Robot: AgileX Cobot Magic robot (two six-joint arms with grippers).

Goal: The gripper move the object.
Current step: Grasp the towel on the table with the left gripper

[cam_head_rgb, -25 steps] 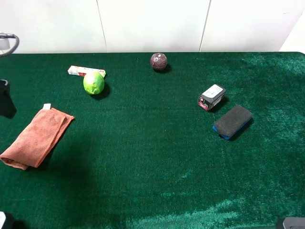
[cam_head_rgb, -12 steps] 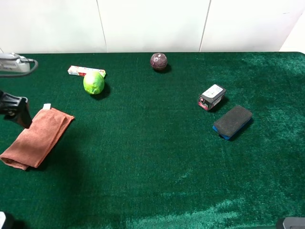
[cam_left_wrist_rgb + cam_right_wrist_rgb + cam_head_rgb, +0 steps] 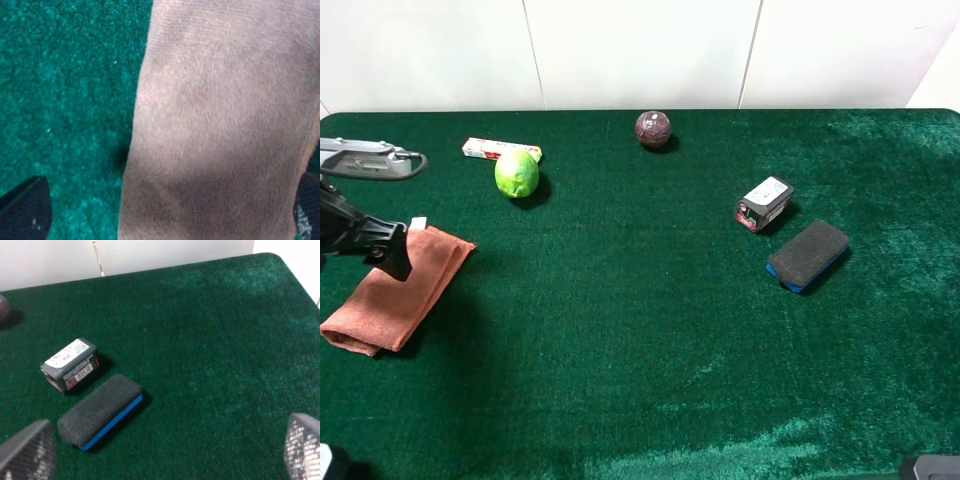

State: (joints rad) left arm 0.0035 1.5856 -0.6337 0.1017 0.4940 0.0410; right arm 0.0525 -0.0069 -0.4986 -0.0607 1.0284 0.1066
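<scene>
Folded salmon-orange towel lay at the table's left edge, long axis running near-left to far-right, white tag at the far end, unmoved, left gripper had advanced over that end, fingers spread wide astride the cloth, contact unclear, right gripper likewise apart.

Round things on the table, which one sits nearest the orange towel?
The green fruit, just beyond the orange towel; the dark maroon ball lies farther off.
</scene>
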